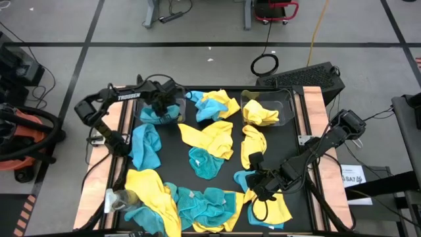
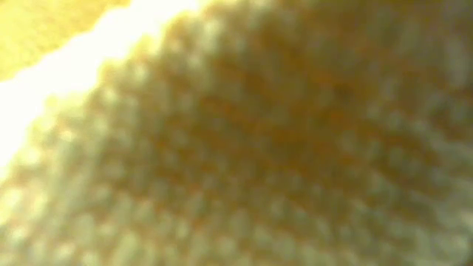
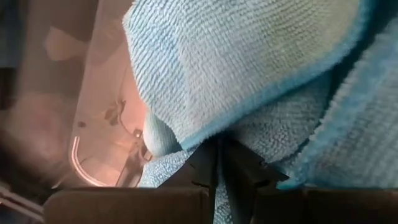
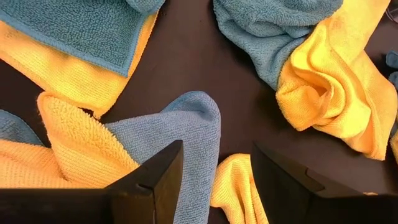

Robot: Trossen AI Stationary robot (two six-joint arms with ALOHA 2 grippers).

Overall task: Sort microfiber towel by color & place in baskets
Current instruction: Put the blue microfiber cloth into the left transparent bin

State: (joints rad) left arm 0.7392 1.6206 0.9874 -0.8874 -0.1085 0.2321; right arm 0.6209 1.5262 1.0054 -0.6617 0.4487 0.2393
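Up close, the low view gives me nothing but yellow pile: a yellow towel (image 2: 244, 148) lies right against that lens, so I steer by the other cameras. Nearest me, along the front edge of the dark tabletop (image 1: 172, 153), teal and yellow cloths lie heaped and overlapping, which is why they have to come off singly.

My right hand (image 1: 258, 186) hovers low over the front right corner with its fingers apart and nothing between them; its wrist view shows a teal fold (image 4: 186, 134) and a yellow one (image 4: 74, 146) lying just ahead of the tips. I judge it is parked there for the next pick.

Farther back, more loose cloths lie scattered across the middle. At the far left, my left hand (image 1: 161, 105) is pinched shut on a teal towel (image 3: 249, 74), held at the left basket (image 1: 141, 108) whose clear wall shows beside the cloth; teal appears to be that bin's colour. The right basket (image 1: 286, 102), at the far right, already holds a yellow towel (image 1: 258, 115), so the sorting looks barely begun.
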